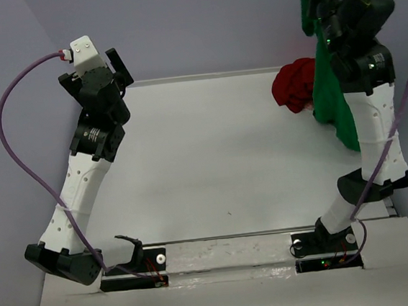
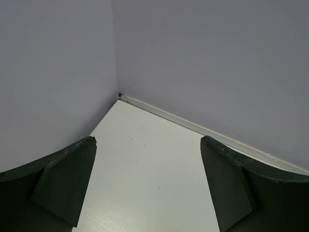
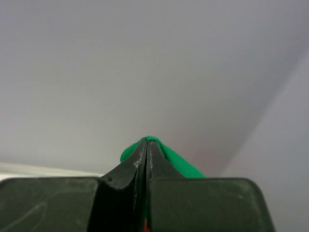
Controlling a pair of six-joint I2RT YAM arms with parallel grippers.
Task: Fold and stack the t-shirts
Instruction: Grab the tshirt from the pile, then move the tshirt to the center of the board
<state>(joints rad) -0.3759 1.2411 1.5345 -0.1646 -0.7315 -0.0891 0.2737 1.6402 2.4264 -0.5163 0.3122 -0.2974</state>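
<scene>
Overhead view: the white worktop (image 1: pixel 212 159) with both arms raised from their bases at its near edge.

The right gripper (image 3: pixel 147 145) is held high above the far right corner. In its wrist view the two fingers are pressed together, and a fold of the bright green t-shirt (image 1: pixel 326 90) is pinched between their tips. The green cloth bulges out just beyond the tips. From this grip the shirt hangs down as a long narrow drape along the right edge, partly behind the right arm. Whether its lower end reaches the worktop cannot be told.

The dark red t-shirt (image 1: pixel 295 85) lies crumpled in a heap at the far right corner, just left of the hanging green one. The green drape overlaps its right side in this view. Contact between the two cannot be judged.

The left gripper (image 2: pixel 149 183) is poised over the far left part of the worktop. Its fingers (image 2: pixel 67 179) stand wide apart and hold nothing. The far left corner and the grey walls (image 2: pixel 217 58) show between them.
</scene>
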